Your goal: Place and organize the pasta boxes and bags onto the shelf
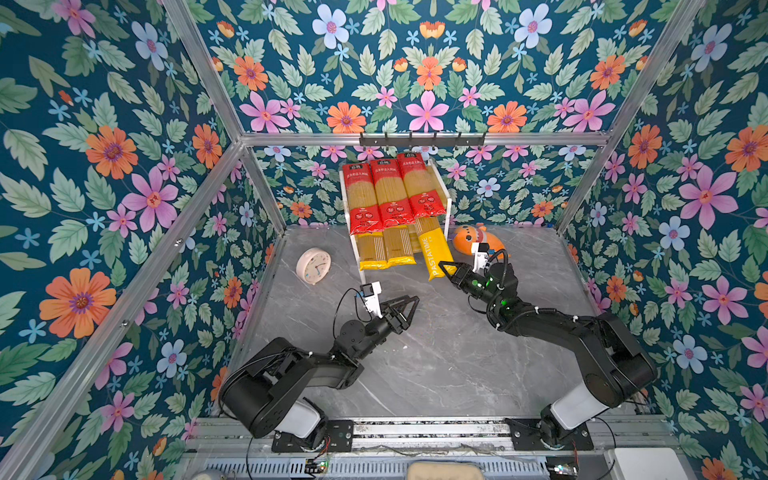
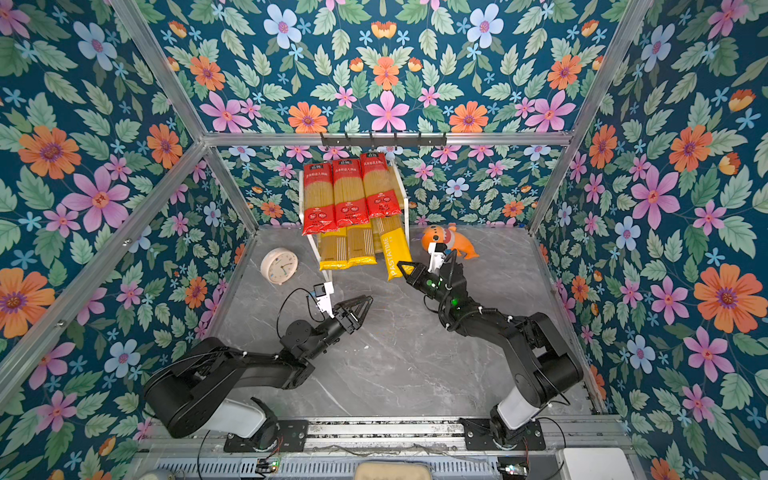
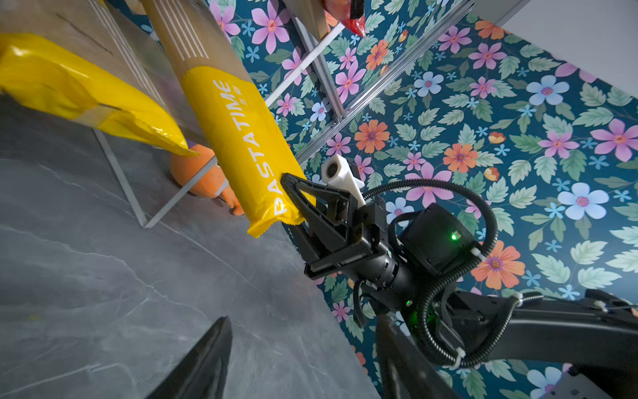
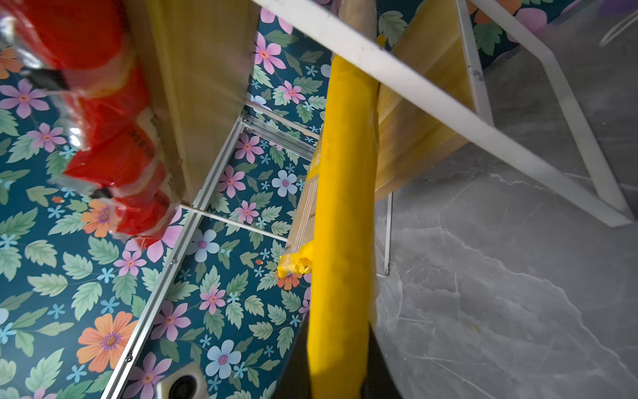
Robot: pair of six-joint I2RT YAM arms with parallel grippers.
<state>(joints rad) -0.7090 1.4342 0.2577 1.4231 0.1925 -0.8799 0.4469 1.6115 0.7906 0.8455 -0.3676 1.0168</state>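
The right gripper (image 1: pixel 445 269) pinches the near end of a yellow pack (image 1: pixel 434 253), just right of centre, its far end under the shelf's (image 4: pixel 193 86) top board beside two yellow packs (image 1: pixel 386 249), three red packs (image 1: pixel 388 195) above, while the left gripper (image 1: pixel 412 309), below centre, hangs spread and empty over the counter (image 1: pixel 436 365).
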